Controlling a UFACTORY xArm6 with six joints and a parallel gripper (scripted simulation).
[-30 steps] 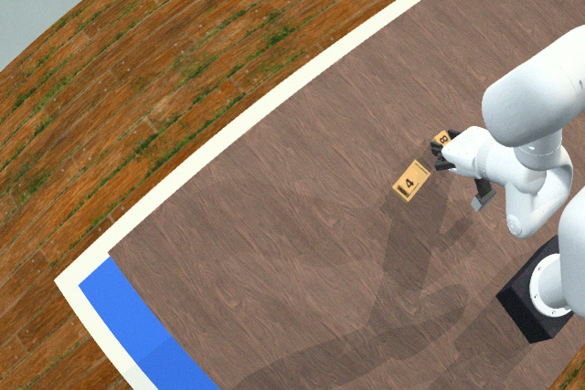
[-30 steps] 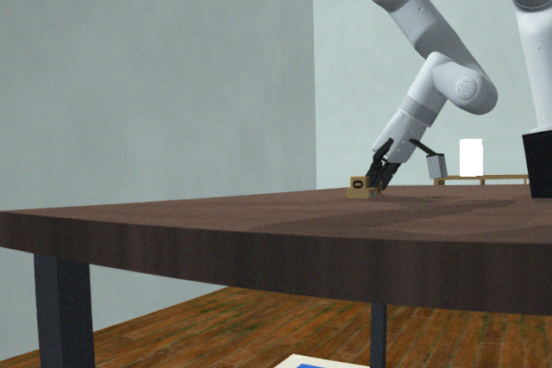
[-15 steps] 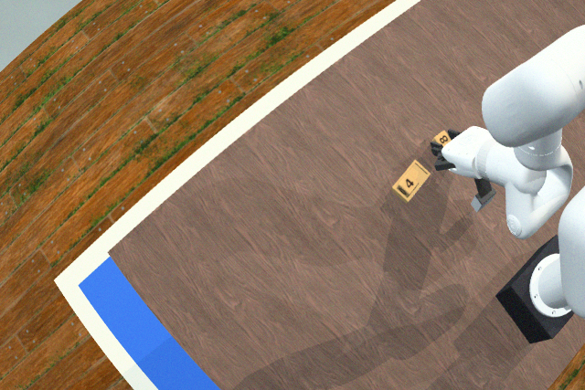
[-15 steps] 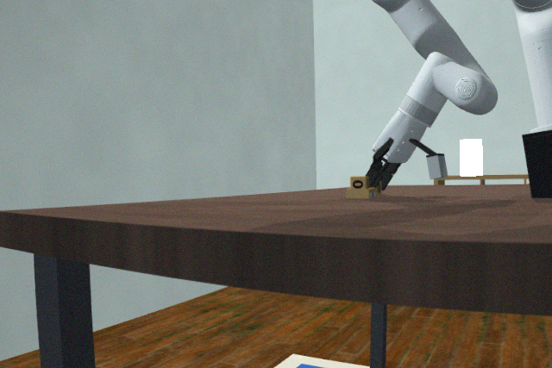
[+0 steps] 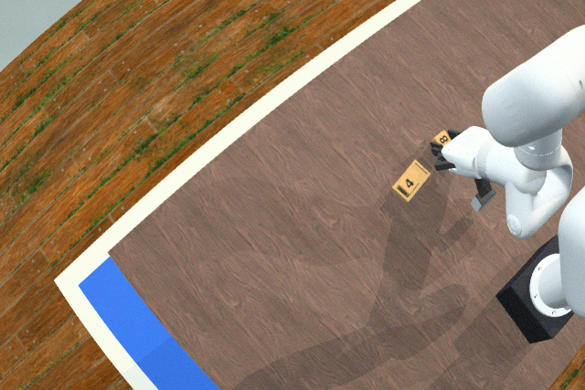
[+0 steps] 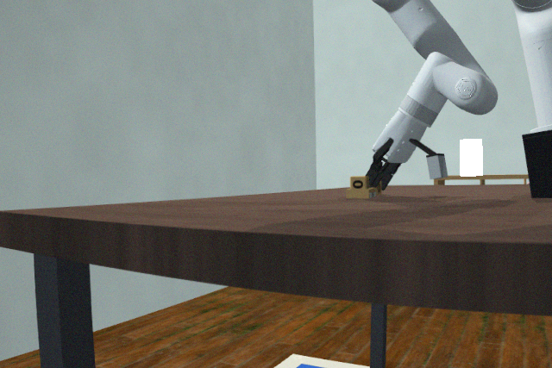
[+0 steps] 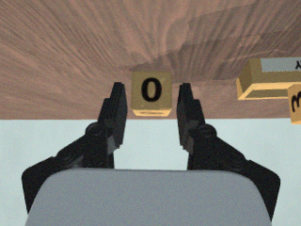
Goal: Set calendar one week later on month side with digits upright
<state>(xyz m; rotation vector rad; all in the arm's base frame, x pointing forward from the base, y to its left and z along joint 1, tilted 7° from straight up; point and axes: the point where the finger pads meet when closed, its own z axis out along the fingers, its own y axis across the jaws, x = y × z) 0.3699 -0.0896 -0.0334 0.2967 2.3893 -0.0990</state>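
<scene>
Brown wood grain covered the one table (image 5: 292,178) (image 6: 285,216) (image 7: 61,56) I worked over. No brand was legible on my one white arm (image 5: 534,88) (image 6: 428,25). One tray (image 5: 417,179) (image 6: 356,193) (image 7: 268,77) held one cube (image 5: 407,184) (image 6: 359,184) (image 7: 295,101), reading "4" on top. Nearby, the second cube (image 5: 441,139) (image 7: 151,91), "8" on top, "0" facing my wrist camera, stood between the gripper's (image 5: 444,148) (image 6: 378,185) (image 7: 151,101) part-open fingers, gaps both sides.

Brown wood-grain table (image 5: 292,178) (image 6: 267,216) (image 7: 61,61); tray (image 5: 421,172) (image 6: 354,193) (image 7: 249,75) on it, loose cube (image 5: 441,138) (image 7: 151,91) near tray, seemingly flat.
</scene>
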